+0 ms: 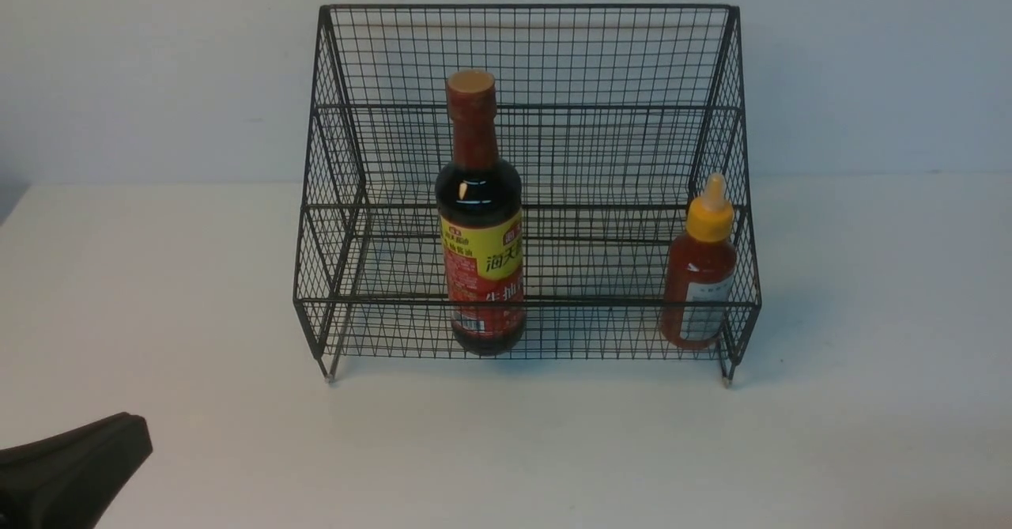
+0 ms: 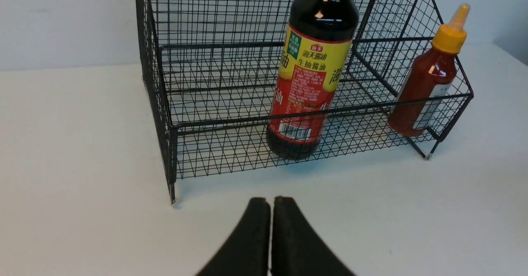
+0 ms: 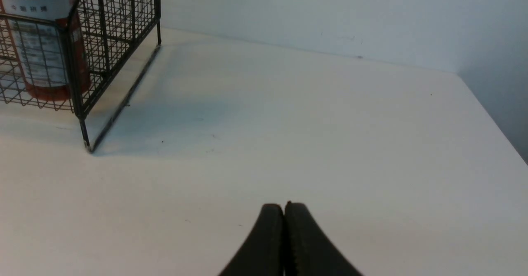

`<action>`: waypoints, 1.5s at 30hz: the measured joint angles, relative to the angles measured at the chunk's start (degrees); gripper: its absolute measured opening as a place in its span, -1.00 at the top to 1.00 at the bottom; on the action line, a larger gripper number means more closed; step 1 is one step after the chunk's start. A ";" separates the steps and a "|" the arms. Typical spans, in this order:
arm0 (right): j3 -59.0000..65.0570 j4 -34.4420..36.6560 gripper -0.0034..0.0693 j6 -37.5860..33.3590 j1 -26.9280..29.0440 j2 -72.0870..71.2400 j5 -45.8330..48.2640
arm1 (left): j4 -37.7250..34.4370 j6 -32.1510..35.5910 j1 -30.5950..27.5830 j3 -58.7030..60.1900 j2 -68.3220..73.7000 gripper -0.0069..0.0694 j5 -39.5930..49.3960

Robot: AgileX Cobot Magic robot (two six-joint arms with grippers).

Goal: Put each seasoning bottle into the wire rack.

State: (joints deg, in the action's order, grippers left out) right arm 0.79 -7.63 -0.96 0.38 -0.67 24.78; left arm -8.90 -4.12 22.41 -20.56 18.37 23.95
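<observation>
1. Heads up, both bottles already look home. The soy-sauce bottle (image 1: 480, 221) stands upright on the lowest tier of the wire rack (image 1: 340, 197), about mid-width, and the red squeeze bottle (image 1: 700, 276) stands upright in the right near corner.
2. Your left gripper (image 2: 271, 204) is clenched with nothing in it, parked on the near side of the table (image 1: 158, 292), left of the rack.
3. The right gripper (image 3: 284, 208) is also pinched shut and empty, off past the rack's right end.
4. If you want to nudge anything: the soy bottle lies far and right of the left fingers, long axis vertical; the squeeze bottle is nearer the right arm.
5. Honestly I'd call it done.
</observation>
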 joint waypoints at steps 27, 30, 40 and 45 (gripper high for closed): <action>0.00 0.00 0.95 0.00 0.06 0.00 0.00 | 8.33 5.51 -24.83 22.17 -18.94 0.83 -8.13; 0.00 0.00 0.95 0.00 0.06 0.00 0.00 | 8.90 5.20 -24.82 22.22 -18.94 0.83 -5.32; 0.00 0.00 0.95 0.00 0.06 0.00 0.00 | 8.90 5.15 -24.82 22.23 -18.94 0.83 -2.69; 0.00 0.00 0.95 0.00 0.06 0.00 0.00 | 8.90 5.15 -24.82 22.23 -18.94 0.83 -2.69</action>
State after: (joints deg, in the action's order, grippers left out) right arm 0.79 -7.63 -0.96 0.44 -0.67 24.78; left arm 0.00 1.03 -2.40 1.68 -0.57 21.25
